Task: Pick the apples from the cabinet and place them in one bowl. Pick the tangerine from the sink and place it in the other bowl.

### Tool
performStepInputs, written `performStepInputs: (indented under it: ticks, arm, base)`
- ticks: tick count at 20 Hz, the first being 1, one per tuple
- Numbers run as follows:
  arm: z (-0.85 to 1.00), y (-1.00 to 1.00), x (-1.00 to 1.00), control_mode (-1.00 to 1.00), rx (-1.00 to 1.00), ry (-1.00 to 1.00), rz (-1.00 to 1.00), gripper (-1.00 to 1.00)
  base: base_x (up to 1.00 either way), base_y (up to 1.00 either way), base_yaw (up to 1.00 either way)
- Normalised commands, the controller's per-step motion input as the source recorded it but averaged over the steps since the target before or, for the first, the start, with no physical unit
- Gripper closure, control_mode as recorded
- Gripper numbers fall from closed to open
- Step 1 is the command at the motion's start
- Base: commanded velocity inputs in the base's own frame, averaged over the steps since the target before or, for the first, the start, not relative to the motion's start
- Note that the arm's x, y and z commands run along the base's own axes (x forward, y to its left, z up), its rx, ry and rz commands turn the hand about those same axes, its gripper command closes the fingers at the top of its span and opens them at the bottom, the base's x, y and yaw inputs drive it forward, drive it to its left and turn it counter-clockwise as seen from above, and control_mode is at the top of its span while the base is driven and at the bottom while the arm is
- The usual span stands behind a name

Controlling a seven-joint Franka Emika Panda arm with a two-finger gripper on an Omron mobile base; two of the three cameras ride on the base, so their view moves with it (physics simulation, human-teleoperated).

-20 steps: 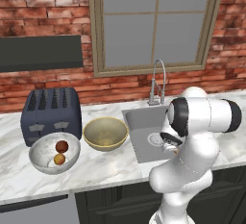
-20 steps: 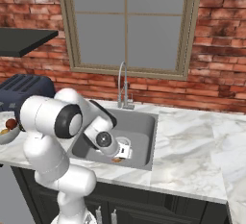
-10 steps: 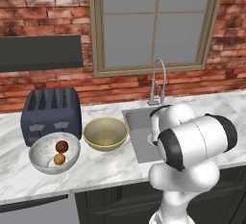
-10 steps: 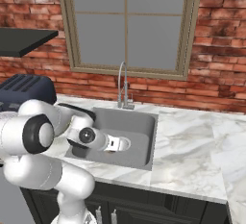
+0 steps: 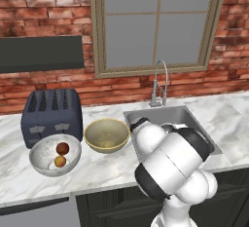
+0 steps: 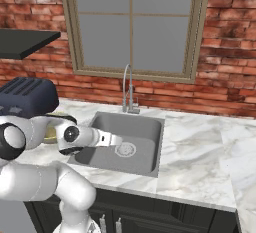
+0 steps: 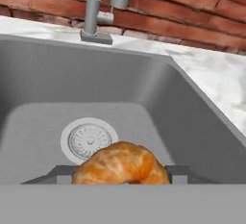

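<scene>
**Gripper holds tangerine over sink**

The two-finger gripper (image 7: pixel 120 179) is clamped on the small round orange tangerine (image 7: pixel 120 164), which sits between its jaws. Just beyond and below lies the grey rectangular metal sink (image 7: pixel 43 79), its round drain (image 7: pixel 88 140) directly behind the fruit.

Against the sink (image 6: pixel 125 144), the arm has swung from a second ago: the hand, which then hung low over the front of the basin beside the drain (image 6: pixel 125 150), now lies level at the sink's left rim, pointing across it. In the left base view the white elbow has rolled in front of the basin and now covers its front and middle. The tangerine (image 7: pixel 120 165) sits between the fingers (image 7: pixel 50 175), raised above the sink floor.
</scene>
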Motion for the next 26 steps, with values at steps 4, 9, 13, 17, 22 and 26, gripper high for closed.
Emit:
performStepInputs:
  ticks: [4, 9, 13, 17, 22, 26]
  arm:
    - [0.94, -0.11, 0.00, -1.00, 0.10, 0.00, 0.00, 1.00]
    - [0.92, -0.36, 0.00, -1.00, 0.19, -0.02, 0.00, 1.00]
    - [0.95, -0.60, 0.00, -1.00, 0.28, 0.00, 0.00, 1.00]
    - [0.67, -0.53, -0.28, -1.00, 0.30, 0.10, 0.00, 1.00]
    - [0.06, -0.18, -0.58, -1.00, 0.17, 0.11, 0.00, 1.00]
    - [-0.04, 0.00, -0.66, -1.00, 0.07, 0.01, 0.01, 1.00]
  base:
    - [0.00, 0.00, 0.00]
    - [0.00, 0.00, 0.00]
    - [0.00, 0.00, 0.00]
    - [0.00, 0.00, 0.00]
    - [0.00, 0.00, 0.00]
    - [0.00, 0.00, 0.00]
